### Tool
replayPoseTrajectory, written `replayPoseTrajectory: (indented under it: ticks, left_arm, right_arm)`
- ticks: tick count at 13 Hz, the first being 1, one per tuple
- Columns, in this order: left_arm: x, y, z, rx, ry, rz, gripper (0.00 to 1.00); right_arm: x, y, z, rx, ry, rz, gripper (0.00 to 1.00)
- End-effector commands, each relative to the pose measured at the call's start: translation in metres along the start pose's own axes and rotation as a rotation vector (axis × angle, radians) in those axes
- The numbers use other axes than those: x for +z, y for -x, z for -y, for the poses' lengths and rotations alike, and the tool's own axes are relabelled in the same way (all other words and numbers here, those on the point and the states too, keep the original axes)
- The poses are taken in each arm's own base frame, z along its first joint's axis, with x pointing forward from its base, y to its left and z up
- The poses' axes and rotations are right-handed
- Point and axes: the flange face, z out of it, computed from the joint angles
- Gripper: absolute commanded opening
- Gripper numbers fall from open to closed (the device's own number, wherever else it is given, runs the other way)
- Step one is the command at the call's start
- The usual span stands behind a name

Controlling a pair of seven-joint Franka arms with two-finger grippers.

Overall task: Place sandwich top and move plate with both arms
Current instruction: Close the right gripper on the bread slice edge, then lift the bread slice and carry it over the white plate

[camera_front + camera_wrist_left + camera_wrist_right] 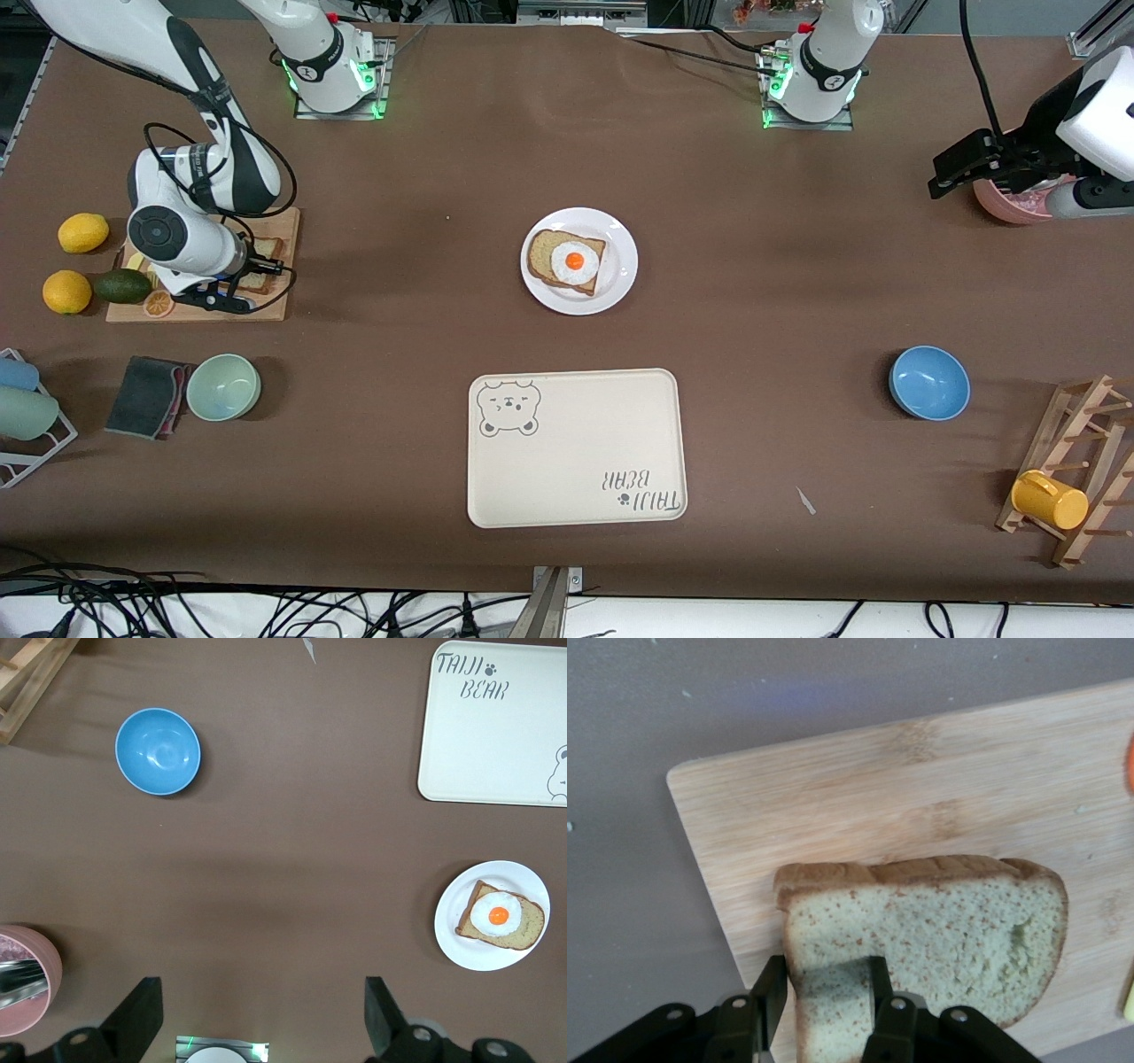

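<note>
The sandwich top point(948, 930), a speckled light-brown slice with a darker crust, lies on a wooden cutting board point(859, 780) at the right arm's end of the table. It also shows in the front view point(268, 251). My right gripper point(824, 983) is low over the board point(239, 297), part open astride the slice's edge, one finger against the crust and one on the crumb. The white plate point(620, 266) sits mid-table and holds a bread slice with a fried egg point(575, 260). It also shows in the left wrist view point(461, 939). My left gripper point(261, 1010) is open and empty, raised by a pink bowl point(1010, 208).
A cream bear-print tray point(576, 447) lies nearer the front camera than the plate. A blue bowl point(928, 382) and a wooden rack with a yellow mug point(1050, 501) are toward the left arm's end. Lemons point(83, 232), an avocado point(122, 285), a green bowl point(223, 386) and a cloth point(146, 396) surround the board.
</note>
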Motion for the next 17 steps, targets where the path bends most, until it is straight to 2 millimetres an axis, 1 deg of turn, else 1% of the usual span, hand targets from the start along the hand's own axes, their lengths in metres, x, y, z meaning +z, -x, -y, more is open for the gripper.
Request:
replayPoseTrajectory:
  ticks: [1, 4, 6, 10, 12, 13, 14, 15, 16, 17]
  left_arm:
    - [-0.008, 0.003, -0.002, 0.003, 0.017, -0.003, 1.00]
    - [-0.008, 0.003, -0.002, 0.002, 0.016, -0.004, 1.00]
    - [-0.008, 0.003, -0.002, 0.003, 0.017, -0.003, 1.00]
    - [-0.008, 0.003, -0.002, 0.005, 0.019, -0.003, 1.00]
    - [-0.008, 0.003, -0.002, 0.003, 0.019, -0.003, 1.00]
    - [-0.008, 0.003, -0.002, 0.003, 0.019, -0.003, 1.00]
    - [-0.008, 0.003, -0.002, 0.003, 0.020, -0.003, 1.00]
    - [-0.008, 0.003, -0.002, 0.003, 0.019, -0.003, 1.00]
    - [-0.008, 0.003, -0.003, 0.005, 0.020, -0.003, 1.00]
    - [-0.008, 0.003, -0.002, 0.004, 0.020, -0.003, 1.00]
  right_arm:
    - [0.003, 0.000, 0.002, 0.007, 0.018, 0.007, 0.46]
    - [0.006, 0.000, 0.002, 0.006, 0.017, 0.010, 0.46]
    - [0.008, -0.001, 0.003, 0.003, 0.018, 0.013, 0.44]
    - [0.013, 0.000, 0.004, -0.006, 0.020, 0.022, 0.43]
    - [0.015, 0.000, 0.004, -0.005, 0.020, 0.025, 0.34]
    - [0.021, 0.000, 0.005, -0.015, 0.024, 0.035, 0.30]
    - [0.022, 0.000, 0.005, -0.023, 0.033, 0.033, 0.19]
    - [0.019, 0.000, 0.005, -0.030, 0.035, 0.029, 0.02]
    - [0.010, -0.001, 0.005, -0.041, 0.038, 0.022, 0.00]
    - [-0.005, -0.001, 0.003, -0.063, 0.046, 0.021, 0.00]
